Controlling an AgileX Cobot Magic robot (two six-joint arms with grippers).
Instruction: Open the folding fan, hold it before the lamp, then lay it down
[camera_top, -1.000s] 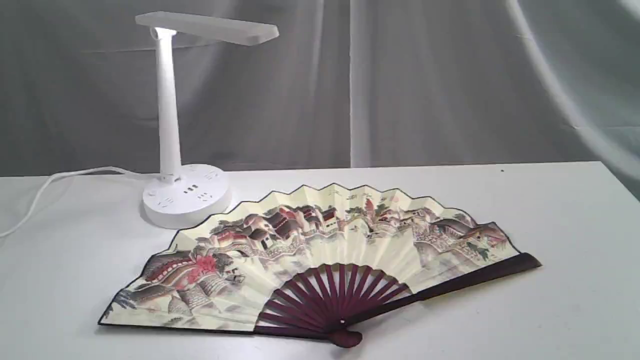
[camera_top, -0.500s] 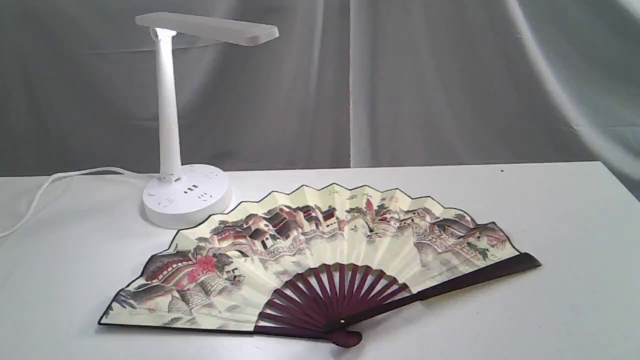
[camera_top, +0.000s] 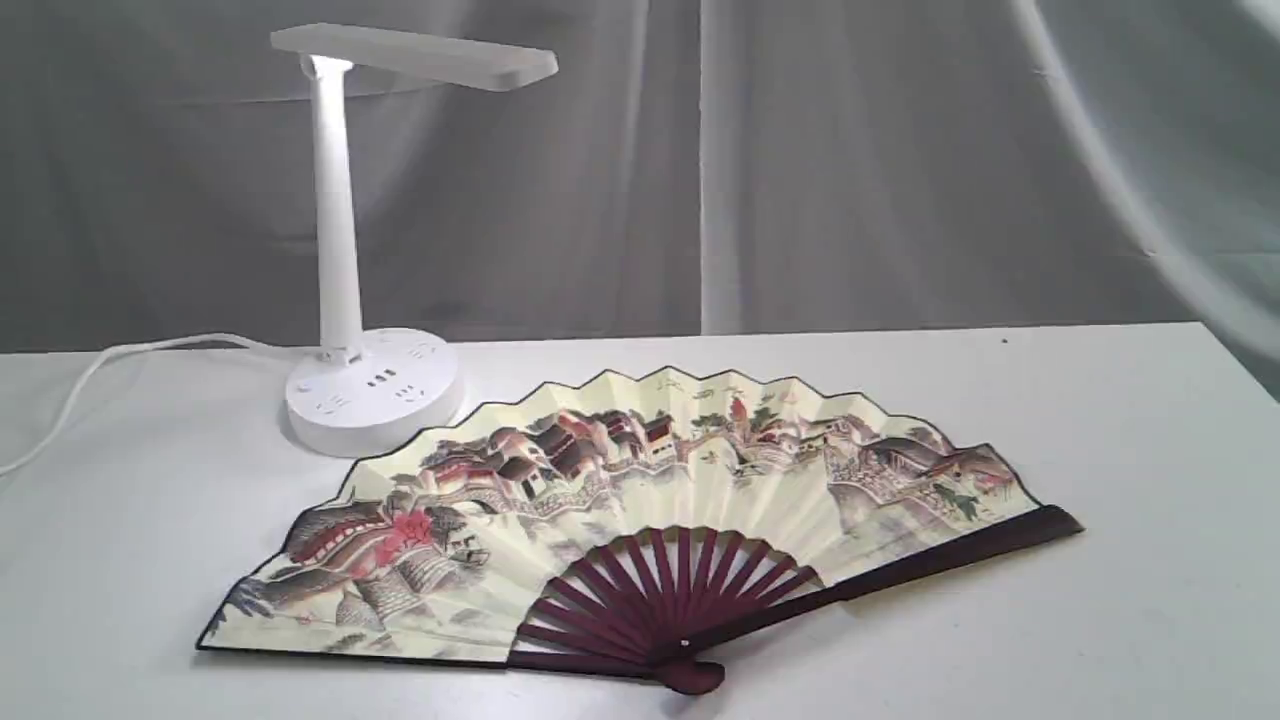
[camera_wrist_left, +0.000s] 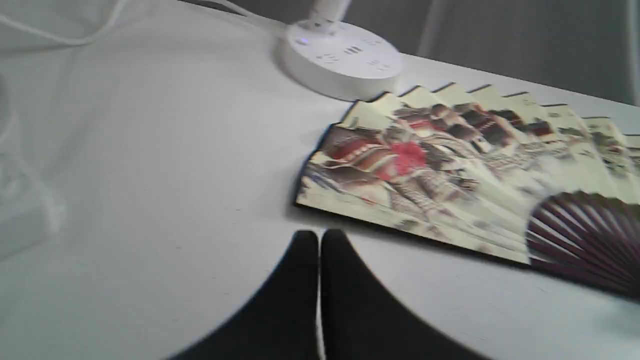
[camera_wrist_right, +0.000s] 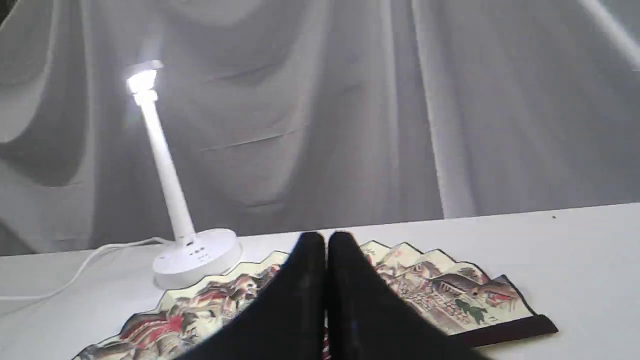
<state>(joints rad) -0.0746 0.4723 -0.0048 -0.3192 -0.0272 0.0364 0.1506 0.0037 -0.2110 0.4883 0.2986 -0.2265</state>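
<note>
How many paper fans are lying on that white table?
1. The folding fan lies spread open and flat on the table, just in front of the lamp and to its right in the exterior view. Nothing here could hide another.

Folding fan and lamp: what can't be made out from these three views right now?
Right wrist view: the shut right fingers hide the ribs and pivot of the folding fan.
Left wrist view: the frame edge cuts off the lamp above its base, and the fan's far guard; the painting is blurred.
Exterior view: neither arm shows; the socket markings on the lamp's base are too small.
</note>
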